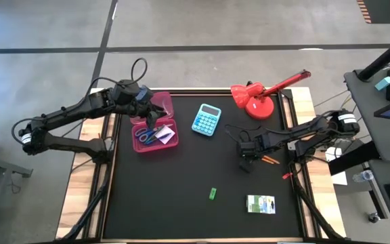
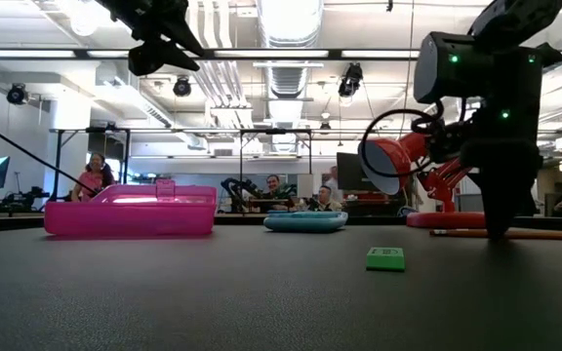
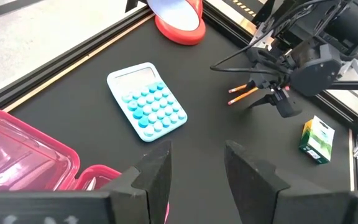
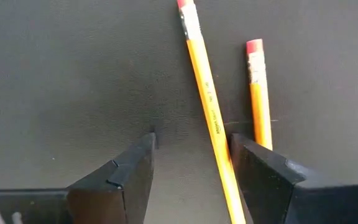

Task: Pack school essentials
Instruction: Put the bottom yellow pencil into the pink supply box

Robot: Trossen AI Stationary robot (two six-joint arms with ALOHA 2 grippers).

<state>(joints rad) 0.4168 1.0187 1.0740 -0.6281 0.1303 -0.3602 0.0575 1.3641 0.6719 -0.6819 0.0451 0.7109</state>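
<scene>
Right gripper [image 4: 191,165] sits low on the black table [image 1: 181,203], right of centre in the overhead frame, its jaws spread wide and holding nothing. One orange pencil [image 4: 209,112] runs down between the two fingers, nearer the right-hand one, and a second pencil [image 4: 258,99] lies just outside that finger (both with pink eraser ends toward the top of the wrist frame). This looks like the pick-up step for a pencil. The next move probably calls for closing squarely on the inner pencil without dragging its neighbour, then carrying it across to the pink box [image 1: 153,135] in the upper left of the overhead frame.

Further out, a small green eraser [image 1: 212,194] lies below centre and a white-green packet [image 1: 261,203] at lower right, both waiting. A blue calculator [image 1: 207,119] and a red desk lamp [image 1: 259,98] stand along the top. Blue-handled scissors [image 1: 147,134] and a pale note pad [image 1: 166,136] already lie in the box. Left gripper [image 3: 194,165] hovers over that box, jaws apart and empty
</scene>
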